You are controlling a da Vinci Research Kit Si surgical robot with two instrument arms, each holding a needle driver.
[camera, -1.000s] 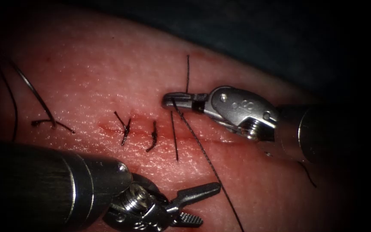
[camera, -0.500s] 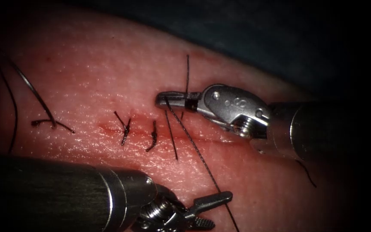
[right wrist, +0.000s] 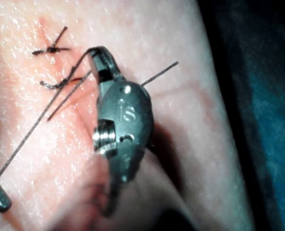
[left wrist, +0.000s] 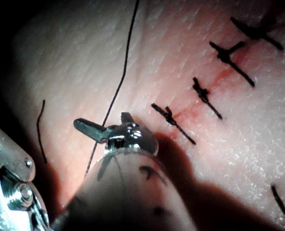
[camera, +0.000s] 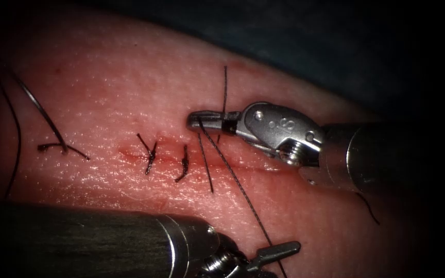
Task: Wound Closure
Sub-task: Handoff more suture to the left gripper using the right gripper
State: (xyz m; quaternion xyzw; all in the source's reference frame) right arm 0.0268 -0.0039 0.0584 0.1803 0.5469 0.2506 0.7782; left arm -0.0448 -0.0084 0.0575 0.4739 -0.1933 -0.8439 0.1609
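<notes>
The cut (camera: 171, 158) runs across the tissue (camera: 109, 87), with two tied knots (camera: 150, 154) and a third stitch (camera: 207, 167) crossing it. My right tool (camera: 194, 120) is just above the cut, jaws shut on the thread (camera: 238, 185), which slants down past the left tool; the same hold shows in the right wrist view (right wrist: 95, 52). The left tool (camera: 279, 260) is below the cut, jaws open and holding nothing. In the left wrist view the thread (left wrist: 120, 82) passes between its jaws (left wrist: 102, 120). The curved needle (camera: 39, 110) lies on the tissue far left, held by neither tool.
A short thread tail (camera: 225, 87) stands up behind the right tool's jaws. A cut thread end (camera: 369, 208) lies under the right shaft. A long thread loop (camera: 14, 123) runs along the far left. The dark tissue edge (camera: 294, 56) is behind.
The left tool has slid right and down, bringing its open jaws to the slanting thread. The right tool shifted slightly left with the thread, then held still.
</notes>
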